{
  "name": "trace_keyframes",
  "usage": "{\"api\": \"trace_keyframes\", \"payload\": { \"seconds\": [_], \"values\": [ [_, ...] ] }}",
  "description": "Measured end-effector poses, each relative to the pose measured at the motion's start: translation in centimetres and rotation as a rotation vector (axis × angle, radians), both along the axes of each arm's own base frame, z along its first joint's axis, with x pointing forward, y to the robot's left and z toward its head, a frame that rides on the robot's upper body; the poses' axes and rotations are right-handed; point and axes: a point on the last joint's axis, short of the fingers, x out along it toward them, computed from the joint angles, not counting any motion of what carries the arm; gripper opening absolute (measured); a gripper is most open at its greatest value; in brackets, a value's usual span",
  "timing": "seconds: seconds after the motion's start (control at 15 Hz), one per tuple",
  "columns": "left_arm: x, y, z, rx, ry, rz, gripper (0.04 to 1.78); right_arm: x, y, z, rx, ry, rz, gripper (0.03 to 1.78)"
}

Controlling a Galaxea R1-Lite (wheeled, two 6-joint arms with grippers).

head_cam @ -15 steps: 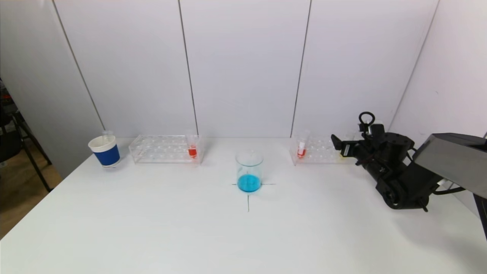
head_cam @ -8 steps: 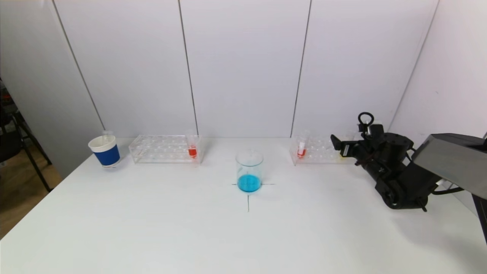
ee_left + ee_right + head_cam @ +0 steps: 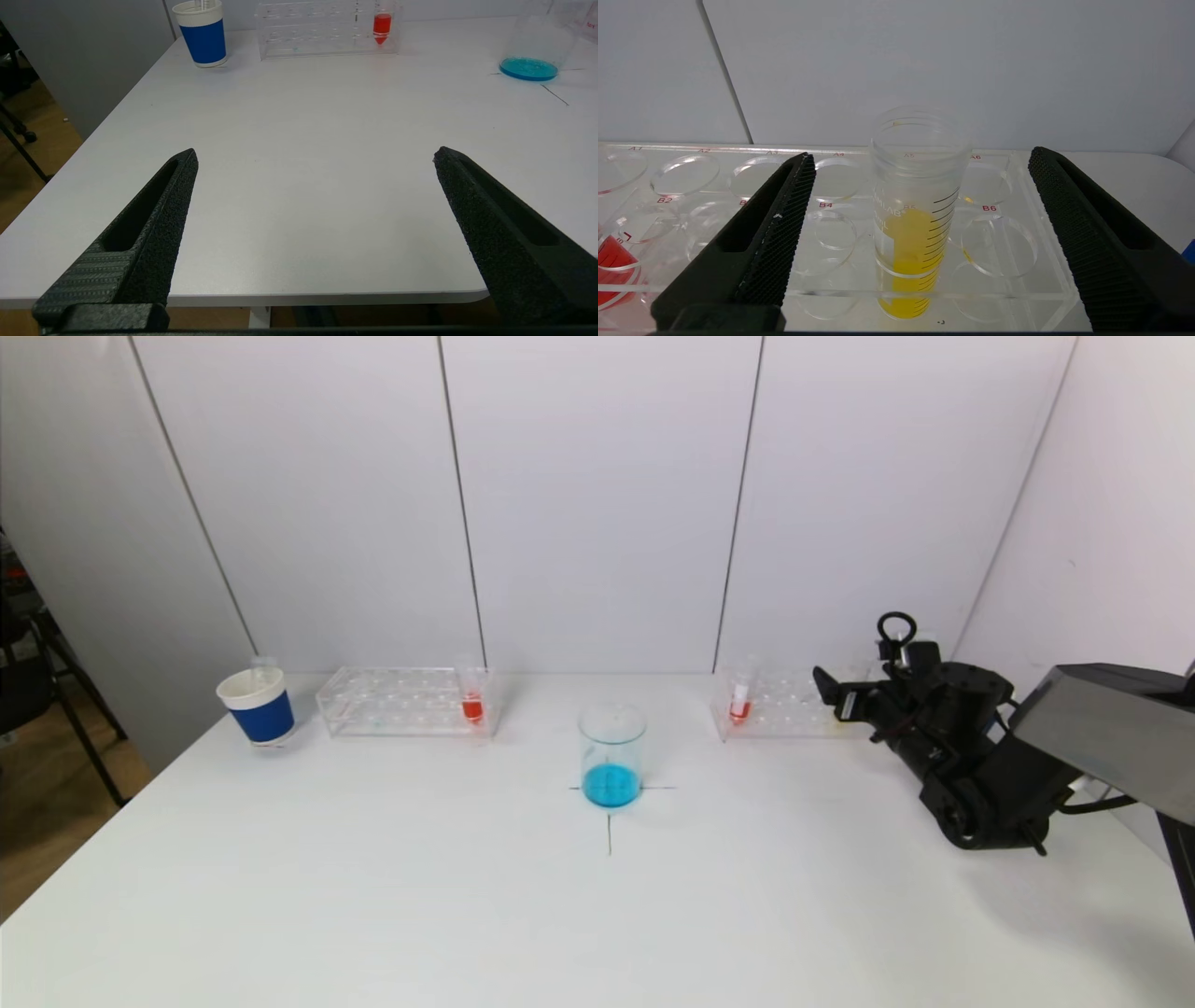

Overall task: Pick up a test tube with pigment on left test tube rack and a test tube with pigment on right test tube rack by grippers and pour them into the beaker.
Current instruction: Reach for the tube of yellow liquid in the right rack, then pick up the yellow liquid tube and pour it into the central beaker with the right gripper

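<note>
R gripper (image 3: 920,233) spread, yellow tube (image 3: 915,219) btwn fingers untouched, in R rack (image 3: 1017,289), L gripper (image 3: 315,156) spread.

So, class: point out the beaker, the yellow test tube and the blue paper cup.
beaker (image 3: 612,733), head view, clear glass wall.
yellow test tube (image 3: 911,242), right wrist view, yellow liquid section.
blue paper cup (image 3: 203,41), left wrist view, blue band.

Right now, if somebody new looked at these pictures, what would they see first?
Probably the beaker with bright blue liquid, standing mid-table on a cross mark. Next, the right end effector, open around a test tube of yellow pigment in the right rack, not touching it. Red tubes also glow, one in that rack and one in the left rack.
</note>
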Motion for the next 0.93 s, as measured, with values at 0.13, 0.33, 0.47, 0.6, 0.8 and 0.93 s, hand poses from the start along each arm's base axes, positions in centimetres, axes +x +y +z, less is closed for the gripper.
{"api": "trace_keyframes", "payload": {
  "seconds": [0.13,0.33,0.47,0.6,0.8,0.93],
  "values": [
    [0.0,0.0,0.0,0.0,0.0,0.0,1.76,0.0,0.0,-0.01,0.0,0.0,0.0,1.36],
    [0.0,0.0,0.0,0.0,0.0,0.0,1.76,0.0,0.0,-0.05,0.0,0.001,0.0,0.81],
    [0.0,0.0,0.0,0.0,0.0,0.0,1.76,0.0,0.06,-0.09,0.0,0.002,0.002,0.53],
    [0.0,0.0,0.0,0.0,0.0,0.0,1.76,0.0,0.04,-0.11,0.0,0.002,0.002,0.49],
    [0.0,0.0,0.0,0.0,0.0,0.0,1.76,-0.03,0.06,-0.12,0.0,0.003,0.002,0.5],
    [0.0,0.0,0.0,0.0,0.0,0.0,1.76,-0.06,0.07,-0.13,0.0,0.004,0.002,0.5]
  ]
}}
